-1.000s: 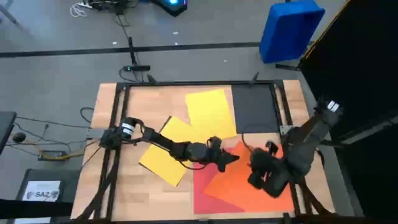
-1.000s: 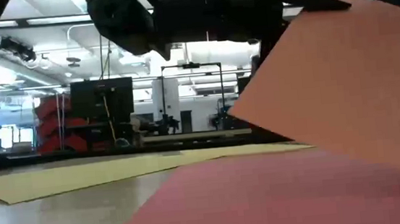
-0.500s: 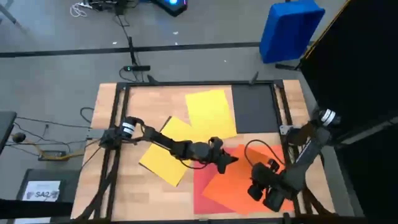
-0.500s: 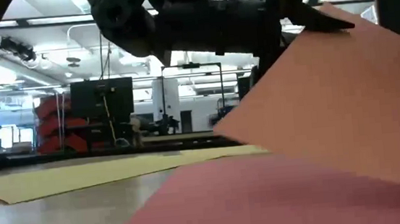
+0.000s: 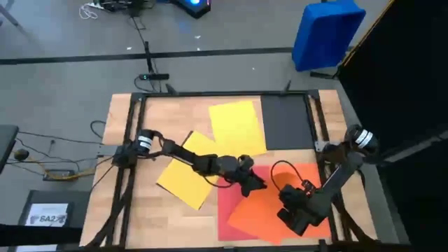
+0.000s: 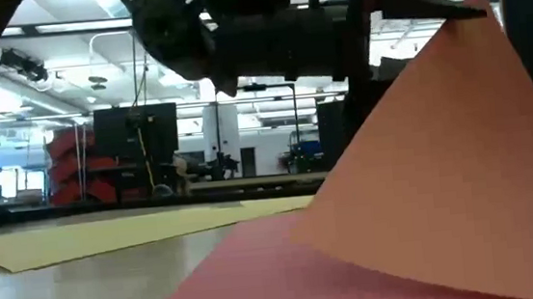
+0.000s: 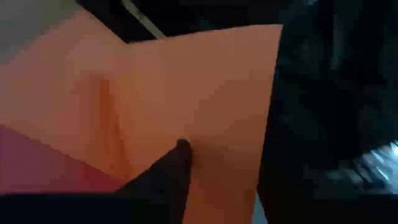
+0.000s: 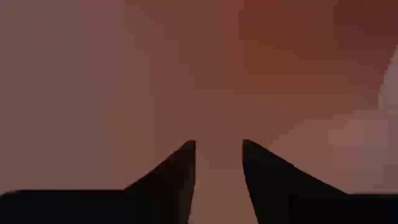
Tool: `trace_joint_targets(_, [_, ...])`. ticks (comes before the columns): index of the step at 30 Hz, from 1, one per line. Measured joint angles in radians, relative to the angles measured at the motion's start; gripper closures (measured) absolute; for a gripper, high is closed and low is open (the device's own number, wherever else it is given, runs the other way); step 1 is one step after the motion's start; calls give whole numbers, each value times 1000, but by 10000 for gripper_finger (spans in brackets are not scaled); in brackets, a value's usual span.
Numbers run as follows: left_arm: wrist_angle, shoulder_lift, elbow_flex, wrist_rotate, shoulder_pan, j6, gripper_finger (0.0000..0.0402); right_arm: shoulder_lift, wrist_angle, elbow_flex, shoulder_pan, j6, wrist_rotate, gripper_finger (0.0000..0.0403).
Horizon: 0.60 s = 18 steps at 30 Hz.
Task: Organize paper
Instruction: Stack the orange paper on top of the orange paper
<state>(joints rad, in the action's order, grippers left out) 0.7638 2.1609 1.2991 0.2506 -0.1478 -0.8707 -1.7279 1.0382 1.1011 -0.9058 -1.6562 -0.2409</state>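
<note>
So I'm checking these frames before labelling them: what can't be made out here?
- High view: the part of the red sheet under the orange sheet is hidden.
- High view: the right pincer is dark and too small to show whether it holds the orange sheet.
- Left wrist view: only one finger of the left pincer shows; the other is cut off.
- Low view: the raised orange sheet blocks the table's right side.

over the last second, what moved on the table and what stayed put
The right gripper has pulled back toward the table's near edge, over the orange sheet, whose raised corner now tilts up more steeply in the low view. The left gripper stayed at that sheet's corner, and whether it still grips is unclear. The red sheet, both yellow sheets and the black sheet have not moved.
</note>
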Motion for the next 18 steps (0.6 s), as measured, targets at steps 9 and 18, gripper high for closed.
trace_joint_targets(9, [-162,0,0,42,24,52,253,8,6,0,6,0,-29,298])
trace_joint_targets(18, [-254,-1,0,184,73,84,253,14,-74,0,4,80,-62,298])
